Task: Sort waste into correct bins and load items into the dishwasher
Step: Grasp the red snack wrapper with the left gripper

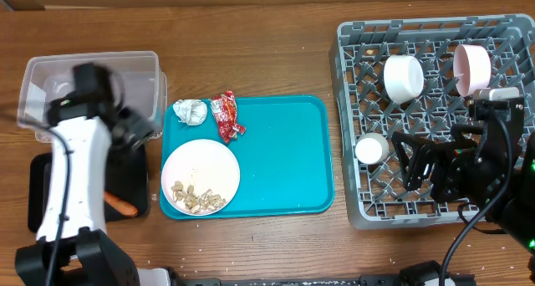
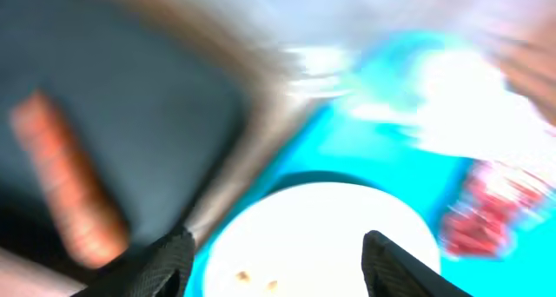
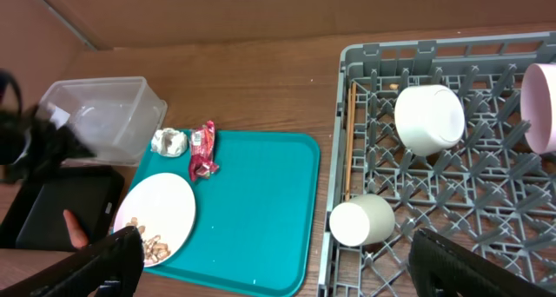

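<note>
At right, rack (image 1: 418,25): holds white bowl (image 1: 403,77), pink bowl (image 1: 471,67), cup (image 1: 371,149), chopsticks (image 3: 350,141) along its L edge. Loading mostly done.
Teal tray (image 1: 284,152): centre; not a bin; carries what's left.
Clear tub (image 1: 134,73): far L; contents unclear, L arm across it.
Black tray (image 1: 40,194): just below tub; carrot piece (image 1: 122,206) on it, looks sorted.
Plate (image 1: 201,160): teal tray, lower-L corner; crumbs (image 1: 196,198) on it. To do: empty, then rack.
Wrapper (image 1: 226,116), paper wad (image 1: 191,111): tray top-L, side by side; unsorted.
L gripper (image 2: 278,262): fingers spread, nothing held; above plate's edge; view blurred.
R gripper (image 3: 278,271): fingers wide apart, empty; over rack front.
In the way: nothing on plate but crumbs; wad and wrapper lie close, so risk of grabbing both.
</note>
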